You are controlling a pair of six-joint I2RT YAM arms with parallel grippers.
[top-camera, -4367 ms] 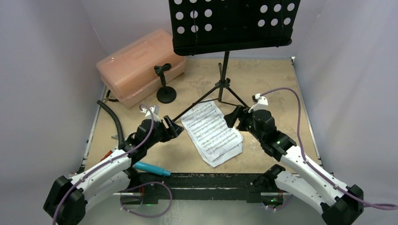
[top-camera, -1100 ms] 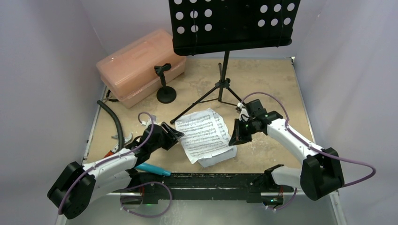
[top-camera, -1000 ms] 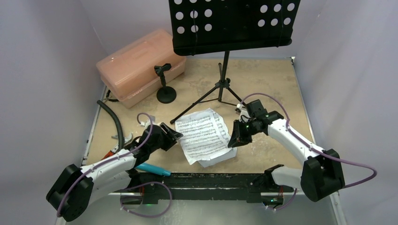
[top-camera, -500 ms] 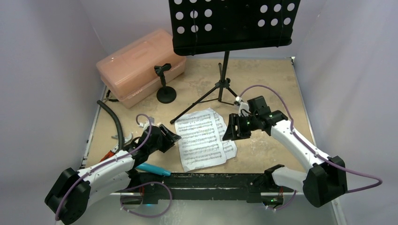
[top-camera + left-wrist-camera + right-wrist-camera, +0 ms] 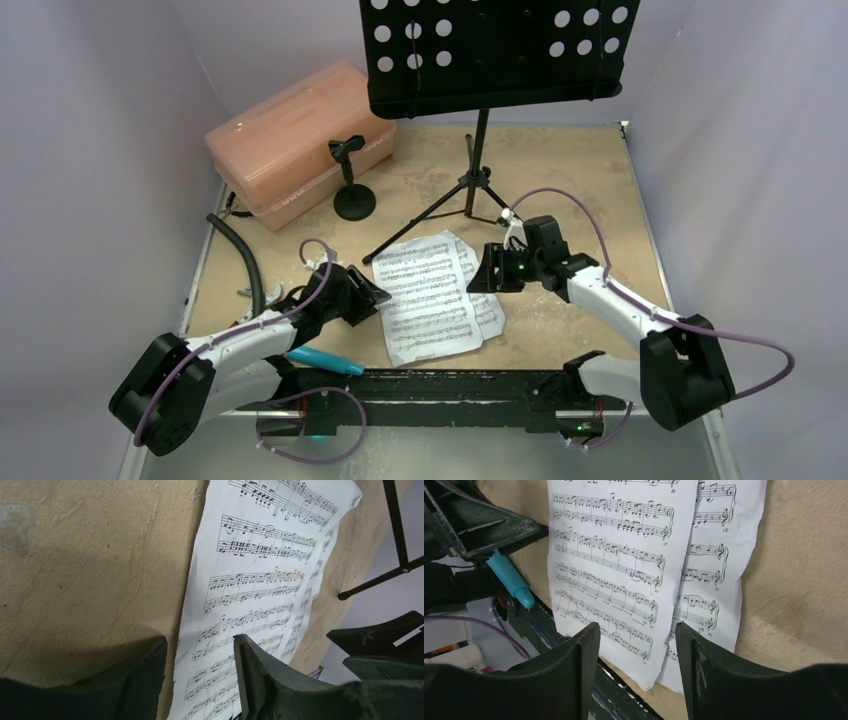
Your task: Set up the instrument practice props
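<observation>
Since the earlier frame the two sheet-music pages have been let go at their right edge and now lie flat on the table, between the two arms and near its front edge. They are thin white paper printed with staves. The upper sheet overlaps the lower, so only the right strip of the lower one is seen.

The right gripper is held over that right edge with its jaws apart and nothing between them. The left gripper is set astride the left edge, jaws likewise apart. Contact with the paper cannot be made out.

The music stand is upright behind the pages. Its perforated black desk is cut off by the top of the frame. The round-based mic stand is seen beside the pink translucent box. The smooth cyan microphone is partly hidden under the left arm.
</observation>
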